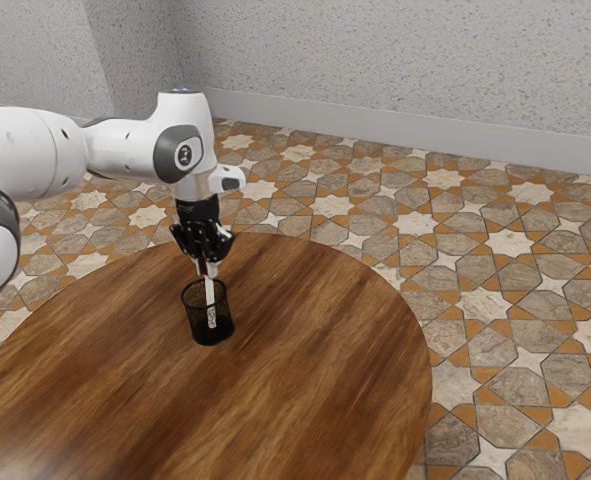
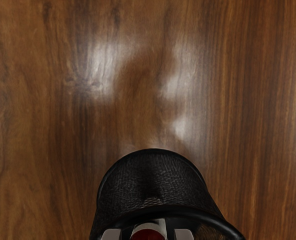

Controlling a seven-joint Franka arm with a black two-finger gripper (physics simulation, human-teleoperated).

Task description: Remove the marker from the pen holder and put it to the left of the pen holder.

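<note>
Behind everything, a speckled grey wall (image 1: 375, 60) with a plain pale skirting board meets a floor (image 1: 510, 243) of brown-grey stone tiles, patterned with cream stars and orange pieces. In front stands a round table (image 1: 315, 370) of reddish-brown striped wood, its curved edge visible in the exterior view; in the wrist view, soft white reflections lie on the same wood.

A white robot arm (image 1: 35, 150) with dark grey joint covers enters from the exterior view's left, reaches out above the table and bends downward. At its end, a black two-finger gripper (image 1: 207, 268) points down, just above the mouth of the pen holder. Its grey fingertips (image 2: 184, 234) stand narrowly apart, one on each side of the marker's red end, with a small gap on either side, so they are not closed on it.

Directly below, a black mesh cup-shaped pen holder (image 1: 196, 322) stands upright on the wood, open at the top, with a dark solid-looking base.

Smallest of all, a slim white marker (image 1: 210, 293) with a red upper end is in the pen holder, nearly upright and leaning slightly. Its lower part shows through the mesh, while its top rises above the rim, between the fingertips.
</note>
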